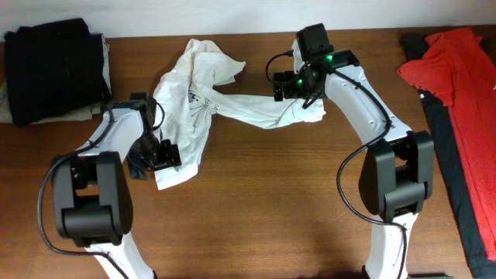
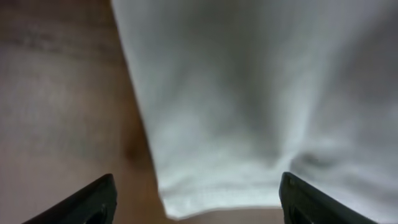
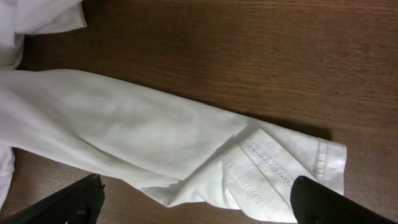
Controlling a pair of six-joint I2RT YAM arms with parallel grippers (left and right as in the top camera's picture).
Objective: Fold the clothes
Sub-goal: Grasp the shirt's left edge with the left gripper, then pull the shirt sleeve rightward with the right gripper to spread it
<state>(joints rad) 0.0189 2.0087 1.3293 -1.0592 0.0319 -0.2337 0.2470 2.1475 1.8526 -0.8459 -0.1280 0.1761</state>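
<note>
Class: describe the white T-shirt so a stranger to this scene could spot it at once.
On the wooden table, look midway along the far side. There lies the white T-shirt, crumpled. It alone is white: the folded clothes at the left are black, the garment at the right red.

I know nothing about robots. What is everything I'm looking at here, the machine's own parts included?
T-shirt: one, white, crumpled on the table, stretched between the two arms.
folded clothes: one pile, black, back corner on the left arm's side.
garment: one, red, edge on the right arm's side.
dark strip: one, black, beneath the red garment.
table: one, brown wood, under everything.
arms: two, white and black, left arm and right arm at the near edge.
left tool: one, black, open over the T-shirt's hem.
right tool: one, black, open over a sleeve.
</note>
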